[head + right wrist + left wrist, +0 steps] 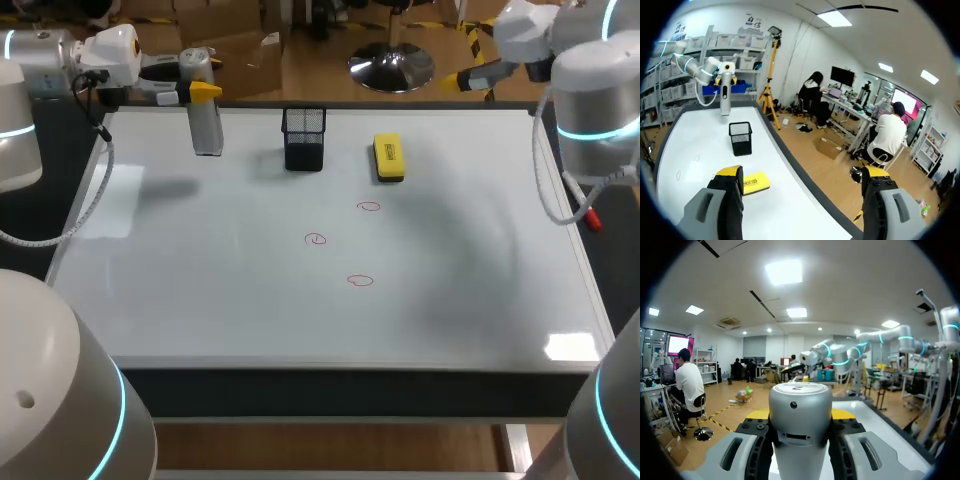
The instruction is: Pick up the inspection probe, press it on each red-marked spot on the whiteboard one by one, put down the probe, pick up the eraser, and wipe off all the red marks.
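My left gripper (201, 89) is shut on the silver cylindrical probe (206, 124), which it holds upright over the whiteboard's (200, 300) back left corner. In the left wrist view the probe (801, 425) fills the gap between the fingers of that gripper (801, 415). Three red circles (369, 207), (316, 239), (360, 281) are drawn mid-board. The yellow eraser (388, 158) lies at the back, right of a black mesh holder (304, 138). My right gripper (468, 80) stands open and empty past the back right corner; from its own view (802, 172) the eraser (755, 182) lies just ahead.
The black mesh holder (740, 138) stands between the probe (726, 95) and the eraser. A red-tipped pen (590, 216) lies off the board's right edge.
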You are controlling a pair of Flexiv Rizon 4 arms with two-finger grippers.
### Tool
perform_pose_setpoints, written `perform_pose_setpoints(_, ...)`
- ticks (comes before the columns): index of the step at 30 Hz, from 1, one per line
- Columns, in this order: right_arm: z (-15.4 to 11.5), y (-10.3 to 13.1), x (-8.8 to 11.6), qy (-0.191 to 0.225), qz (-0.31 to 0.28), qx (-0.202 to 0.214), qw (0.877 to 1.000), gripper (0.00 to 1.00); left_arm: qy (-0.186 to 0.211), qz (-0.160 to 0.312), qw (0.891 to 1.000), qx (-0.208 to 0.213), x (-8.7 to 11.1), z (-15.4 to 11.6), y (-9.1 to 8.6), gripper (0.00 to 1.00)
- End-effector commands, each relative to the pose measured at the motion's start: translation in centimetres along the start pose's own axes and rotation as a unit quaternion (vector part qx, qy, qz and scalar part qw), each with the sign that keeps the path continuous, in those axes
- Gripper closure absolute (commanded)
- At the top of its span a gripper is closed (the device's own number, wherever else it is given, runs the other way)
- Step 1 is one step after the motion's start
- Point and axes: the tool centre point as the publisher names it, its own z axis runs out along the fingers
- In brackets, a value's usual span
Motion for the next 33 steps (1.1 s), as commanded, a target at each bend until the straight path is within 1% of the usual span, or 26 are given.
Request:
perform_pose_setpoints(1, 2.2, 0.2, -0.7, 0.257, -0.166, 0.331, 0.893, 0.00, 0.001, 0.000, 1.000, 0.000, -0.1, 0.0, -0.1, 1.00)
perform_pose_setpoints(5, 3.3, 0.1, -0.2, 0.305, -0.219, 0.376, 0.847, 0.00, 0.001, 0.000, 1.000, 0.000, -0.1, 0.0, -0.1, 1.00)
perform_pose_setpoints(7, 3.7, 0.0, 0.0, 0.320, -0.242, 0.408, 0.820, 0.00, 0.001, 0.000, 1.000, 0.000, -0.1, 0.0, -0.1, 1.00)
perform_pose_setpoints(9, 4.0, -0.1, 0.0, 0.330, -0.261, 0.424, 0.802, 0.00, 0.001, 0.000, 1.000, 0.000, -0.1, 0.0, -0.1, 1.00)
perform_pose_setpoints(10, 4.1, -0.2, 0.1, 0.340, -0.273, 0.440, 0.785, 0.00, 0.001, 0.000, 1.000, 0.000, -0.1, 0.0, -0.1, 1.00)
perform_pose_setpoints(11, 4.3, -0.4, 0.1, 0.341, -0.282, 0.449, 0.777, 0.00, 0.001, 0.000, 1.000, 0.000, -0.1, 0.0, -0.1, 1.00)
perform_pose_setpoints(12, 4.4, -0.6, 0.1, 0.348, -0.287, 0.449, 0.771, 0.00, 0.001, 0.000, 1.000, 0.000, -0.1, 0.0, -0.1, 1.00)
perform_pose_setpoints(13, 4.5, -0.7, 0.1, 0.351, -0.296, 0.459, 0.760, 0.00, 0.001, 0.000, 1.000, 0.000, -0.1, 0.0, -0.1, 1.00)
perform_pose_setpoints(14, 4.6, -0.8, 0.1, 0.349, -0.300, 0.467, 0.755, 0.00, 0.001, 0.000, 1.000, 0.000, -0.1, 0.0, -0.1, 1.00)
perform_pose_setpoints(15, 4.5, -0.9, -0.1, 0.348, -0.297, 0.472, 0.754, 0.00, 0.001, 0.000, 1.000, 0.000, -0.1, 0.0, -0.1, 1.00)
perform_pose_setpoints(16, 4.4, -1.0, -0.4, 0.345, -0.287, 0.477, 0.756, 0.00, 0.001, 0.000, 1.000, 0.000, -0.1, 0.0, -0.1, 1.00)
perform_pose_setpoints(17, 4.0, -0.8, -0.6, 0.334, -0.267, 0.486, 0.762, 0.00, 0.001, 0.000, 1.000, 0.000, -0.1, 0.0, -0.1, 1.00)
perform_pose_setpoints(33, 4.0, -0.8, -0.6, 0.334, -0.267, 0.486, 0.762, 0.00, 0.001, 0.000, 1.000, 0.000, -0.1, 0.0, -0.1, 1.00)
